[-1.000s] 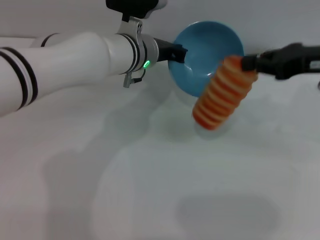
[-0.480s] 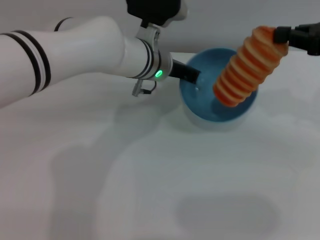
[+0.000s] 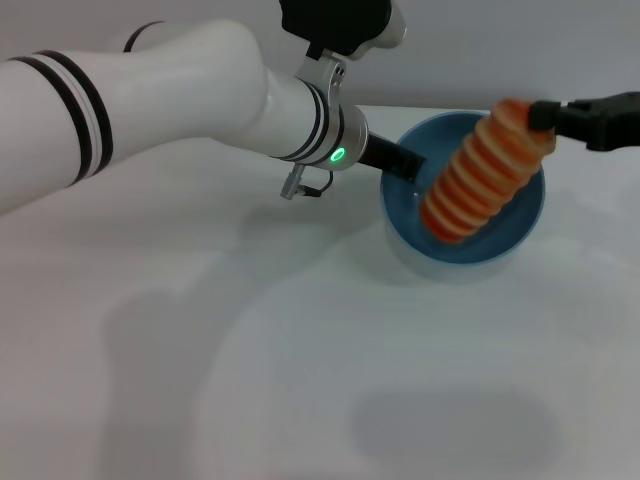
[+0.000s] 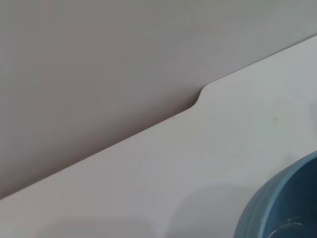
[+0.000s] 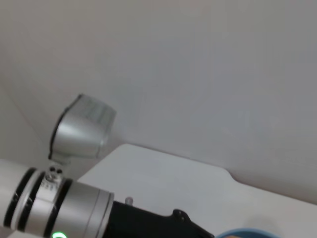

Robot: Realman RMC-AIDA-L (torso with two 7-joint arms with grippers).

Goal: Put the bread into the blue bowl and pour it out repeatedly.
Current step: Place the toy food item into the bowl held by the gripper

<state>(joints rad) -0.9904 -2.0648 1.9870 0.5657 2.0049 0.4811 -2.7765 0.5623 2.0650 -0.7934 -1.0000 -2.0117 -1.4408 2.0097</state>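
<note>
At right of frame, the ridged orange-and-cream bread (image 3: 485, 170) was clamped by the right gripper (image 3: 537, 117) over the glossy light-blue bowl (image 3: 520, 237), gripped at its rim by the left gripper (image 3: 408, 166); release remained.

Bread (image 3: 482, 172) partly covers blue bowl (image 3: 520, 235) mouth; bare table (image 3: 300, 380) in front.

Looks like lab or robot test bench, not home. Plain white table (image 3: 300, 380), bare matte top, rounded notch in far edge (image 4: 200, 94). Blank grey-white wall (image 5: 198, 74) directly behind table, no decor. Only props on table: blue bowl (image 3: 520, 240) with toy-like bread (image 3: 480, 175) over it.
</note>
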